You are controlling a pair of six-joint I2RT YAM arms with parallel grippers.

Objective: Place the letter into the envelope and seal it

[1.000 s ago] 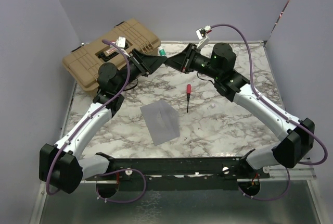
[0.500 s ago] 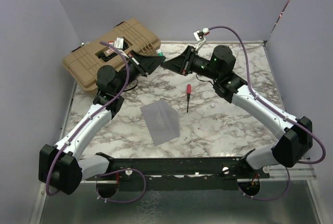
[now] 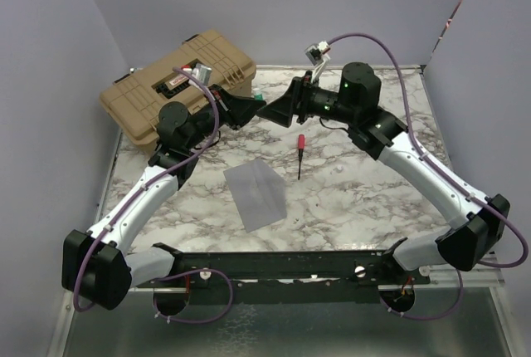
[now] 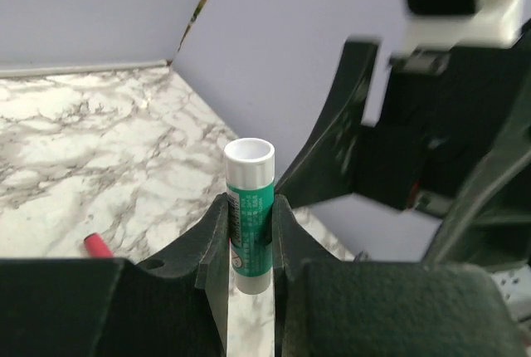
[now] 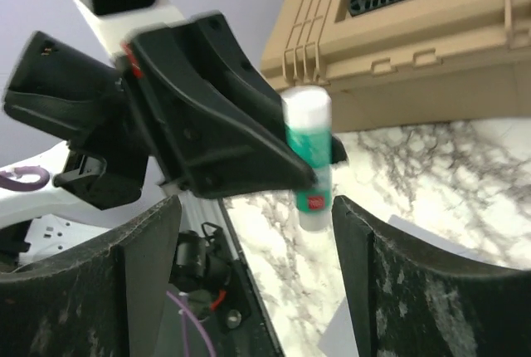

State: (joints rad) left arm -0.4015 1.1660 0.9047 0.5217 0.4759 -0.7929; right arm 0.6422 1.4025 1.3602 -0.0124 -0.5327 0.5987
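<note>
**Envelope flat on the marble, glue stick pinched above the far side**

Pale lilac walls (image 3: 50, 83) close the space on the left, back and right. The table (image 3: 373, 199) is white marble with grey veins. A black rail (image 3: 274, 264) edges its near side, where both arms are bolted.

At the far left corner a tan hard case (image 3: 178, 83) sits at an angle with its lid closed. In front of it the left gripper (image 4: 249, 216) is raised above the table and clenched on a green and white glue stick (image 4: 249, 195). The stick stands upright between the fingers, white end uppermost.

Nearer the rail, at about mid-table, the envelope (image 3: 255, 195) lies flat on the marble. It is a pale grey rectangle turned at a slant, well apart from both grippers.

Just right of the stick, the right gripper (image 5: 255, 216) faces the left one. Its fingers are spread wide to either side of the stick without touching it, and it grasps nothing.

Below it a screwdriver (image 3: 299, 155) with a red handle lies on the marble, handle toward the back wall. It is near the envelope's right side but not touching it.

A thin coloured strip (image 3: 455, 12) runs up the right back corner of the room.
</note>
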